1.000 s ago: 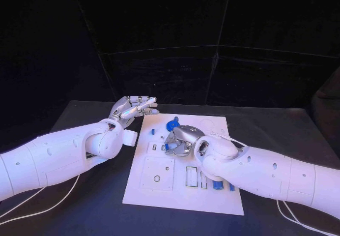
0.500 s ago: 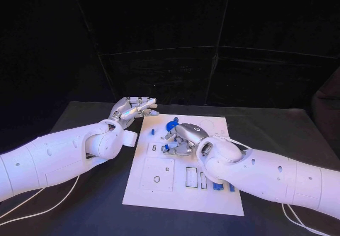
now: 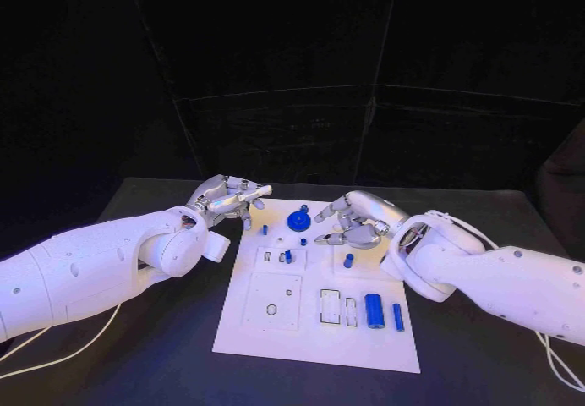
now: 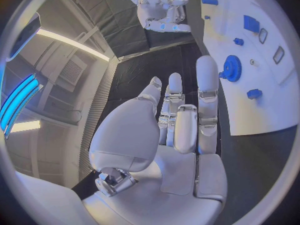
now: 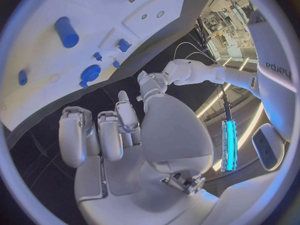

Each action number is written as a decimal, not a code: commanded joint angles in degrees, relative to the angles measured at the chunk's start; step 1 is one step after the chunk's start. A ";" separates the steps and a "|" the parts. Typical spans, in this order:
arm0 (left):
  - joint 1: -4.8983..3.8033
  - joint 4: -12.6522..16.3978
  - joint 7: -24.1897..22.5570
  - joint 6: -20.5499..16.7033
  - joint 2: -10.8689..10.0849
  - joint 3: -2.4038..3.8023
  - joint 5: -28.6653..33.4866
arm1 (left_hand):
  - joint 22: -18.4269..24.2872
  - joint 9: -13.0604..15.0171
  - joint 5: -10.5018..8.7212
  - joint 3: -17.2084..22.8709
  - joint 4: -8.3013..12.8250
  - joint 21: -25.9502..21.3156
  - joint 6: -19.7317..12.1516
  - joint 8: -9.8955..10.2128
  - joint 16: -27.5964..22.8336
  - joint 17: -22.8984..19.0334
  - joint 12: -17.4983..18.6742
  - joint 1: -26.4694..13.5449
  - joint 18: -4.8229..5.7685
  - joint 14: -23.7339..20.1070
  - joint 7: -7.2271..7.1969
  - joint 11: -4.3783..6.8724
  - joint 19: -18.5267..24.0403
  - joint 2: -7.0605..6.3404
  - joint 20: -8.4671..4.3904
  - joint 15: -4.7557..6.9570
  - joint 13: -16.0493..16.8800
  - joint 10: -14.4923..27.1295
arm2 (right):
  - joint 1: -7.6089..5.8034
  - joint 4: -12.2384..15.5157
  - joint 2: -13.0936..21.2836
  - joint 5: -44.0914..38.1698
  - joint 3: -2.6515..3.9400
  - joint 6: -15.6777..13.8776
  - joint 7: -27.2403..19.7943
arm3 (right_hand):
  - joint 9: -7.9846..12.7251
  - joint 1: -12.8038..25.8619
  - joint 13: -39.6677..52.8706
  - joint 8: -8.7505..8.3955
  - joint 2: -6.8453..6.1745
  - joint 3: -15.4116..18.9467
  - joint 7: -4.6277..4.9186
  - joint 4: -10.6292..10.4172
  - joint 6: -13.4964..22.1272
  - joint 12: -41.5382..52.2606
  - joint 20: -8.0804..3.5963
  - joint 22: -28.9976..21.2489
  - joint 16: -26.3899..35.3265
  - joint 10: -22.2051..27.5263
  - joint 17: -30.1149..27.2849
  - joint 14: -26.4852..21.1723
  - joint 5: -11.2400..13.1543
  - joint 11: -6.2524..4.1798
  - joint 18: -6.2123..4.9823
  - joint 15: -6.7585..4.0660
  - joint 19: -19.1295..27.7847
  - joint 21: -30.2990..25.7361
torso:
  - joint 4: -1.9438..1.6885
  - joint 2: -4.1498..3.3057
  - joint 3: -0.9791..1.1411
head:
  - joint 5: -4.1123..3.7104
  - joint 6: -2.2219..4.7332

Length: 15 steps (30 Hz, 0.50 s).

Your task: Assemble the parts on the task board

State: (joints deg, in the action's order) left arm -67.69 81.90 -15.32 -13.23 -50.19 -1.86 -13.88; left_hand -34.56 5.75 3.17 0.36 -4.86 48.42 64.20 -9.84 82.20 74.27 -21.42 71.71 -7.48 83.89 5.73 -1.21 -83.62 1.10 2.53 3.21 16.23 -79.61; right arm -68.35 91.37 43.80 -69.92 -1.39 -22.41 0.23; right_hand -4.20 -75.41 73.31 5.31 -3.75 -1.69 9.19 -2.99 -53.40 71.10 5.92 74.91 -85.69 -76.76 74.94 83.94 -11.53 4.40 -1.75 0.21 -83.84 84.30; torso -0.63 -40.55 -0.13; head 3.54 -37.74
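Right hand (image 3: 355, 222) above task board (image 3: 319, 338), fingers apart, empty (left hand (image 3: 226, 199) likewise, off board edge).

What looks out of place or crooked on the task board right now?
The blue block at the small plate's right slot sits crooked, not seated in it. The task board lies flat on the table, the blue parts, like the gear and cylinder, sit on it, and neither robot hand holds anything.
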 commanded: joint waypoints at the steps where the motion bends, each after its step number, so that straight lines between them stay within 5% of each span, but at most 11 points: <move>1: -0.81 0.73 17.37 6.38 -0.23 0.10 -15.56 | -9.56 0.54 -0.16 -0.64 -1.75 8.08 -0.31 -0.96 4.10 10.69 -3.49 -2.43 1.15 5.37 -0.28 0.42 -1.23 0.68 -0.40 0.03 3.00 0.47 | -1.71 0.46 2.07 12.03 0.02 5.08 -3.41 | -0.06 -0.23 -0.01 0.31 0.72 0.28 -0.07 0.04 -0.43 -0.17 0.07 2.24 0.24 0.24 5.66 3.77 -0.20 -0.25 -1.06 -0.41 0.41 -0.35 | 0.11 0.88 0.31 | 0.07 -0.34; 2: -1.16 0.91 21.07 7.58 -0.27 0.10 -18.50 | -13.79 1.96 -0.09 -1.64 -1.90 12.51 -1.38 -2.99 5.38 12.24 -10.50 -2.71 1.35 5.40 -0.61 1.17 -0.79 -0.24 -1.01 0.38 9.30 3.12 | -2.29 0.36 2.79 13.04 0.02 5.09 -3.42 | -0.05 -0.26 0.01 0.35 0.84 0.31 -0.09 0.03 -0.48 -0.12 0.04 2.21 0.26 0.17 5.65 3.77 -0.27 -0.28 -1.06 -0.44 0.42 -0.37 | 0.14 1.12 0.43 | 0.31 -0.52; 3: -1.50 1.08 24.59 8.53 -0.26 0.10 -21.45 | -15.57 2.80 -0.34 -1.20 -2.37 13.96 -1.61 -4.26 5.80 12.88 -12.94 -2.70 1.50 5.42 -0.69 0.60 0.25 1.16 -1.01 -0.26 11.90 5.61 | -2.78 0.18 3.43 13.91 0.02 5.04 -3.44 | -0.05 -0.26 0.01 0.35 0.84 0.31 -0.09 0.03 -0.48 -0.12 0.04 2.21 0.26 0.17 5.65 3.77 -0.27 -0.28 -1.06 -0.44 0.42 -0.37 | 0.16 1.25 0.49 | 0.40 -0.58; 7: -2.72 1.35 36.11 12.49 0.59 0.10 -32.70 | -24.93 6.50 -0.28 -5.02 -6.28 21.54 -1.89 -9.83 7.75 15.65 -30.59 -7.00 2.56 6.09 -1.70 1.61 -0.06 0.92 -0.83 0.98 29.17 4.62 | -4.06 -1.20 5.07 16.04 0.02 4.50 -3.56 | -0.05 -0.31 0.06 0.40 0.97 0.35 -0.12 0.04 -0.52 -0.03 0.00 2.21 0.27 0.07 5.66 3.78 -0.38 -0.31 -1.06 -0.47 0.40 -0.38 | 0.23 1.89 0.81 | 0.67 -1.02; 10: -3.29 1.01 40.80 14.20 1.79 0.10 -36.88 | -29.70 10.18 -0.39 -8.03 -8.32 25.36 -3.37 -14.94 7.80 15.73 -37.52 -7.41 3.13 6.11 -2.33 2.18 -0.03 0.89 -0.78 1.71 35.88 5.15 | -4.44 -2.20 5.47 16.62 0.02 4.15 -3.55 | -0.05 -0.36 0.02 0.45 1.00 0.41 -0.15 0.06 -0.57 -0.06 -0.03 2.23 0.30 0.05 5.61 3.78 -0.46 -0.34 -1.06 -0.50 0.39 -0.38 | 0.22 2.09 0.91 | 0.67 -1.20; 15: -3.82 -0.28 45.04 15.48 4.70 -0.02 -39.64 | -34.37 13.99 -0.42 -10.61 -9.95 28.75 -5.39 -19.77 7.80 15.73 -41.89 -7.15 3.65 6.11 -2.93 2.54 -0.43 1.00 -1.20 1.76 40.39 4.59 | -4.75 -3.14 5.62 17.00 0.02 4.03 -3.24 | -0.05 -0.43 0.00 0.51 1.01 0.48 -0.18 0.11 -0.62 -0.05 -0.06 2.20 0.35 0.01 5.54 3.77 -0.55 -0.38 -1.06 -0.53 0.39 -0.41 | 0.20 2.14 0.93 | 0.41 -1.48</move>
State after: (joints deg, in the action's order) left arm -71.37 81.89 21.73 -1.41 -46.04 -1.86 -46.58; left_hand -68.46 19.30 2.89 -9.83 -14.74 76.84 59.08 -29.07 89.83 74.95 -62.86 64.53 -4.36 84.05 2.82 1.05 -83.87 1.96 1.43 4.62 56.17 -74.83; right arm -72.92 88.34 49.43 -55.34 -1.40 -18.93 -2.27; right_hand -4.19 -75.87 73.32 5.55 -3.29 -1.53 9.00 -2.83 -53.59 71.11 5.92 74.91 -85.69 -76.76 74.93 83.94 -11.85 4.40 -1.75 0.21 -83.84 84.07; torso -0.39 -38.56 0.75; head 4.09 -39.14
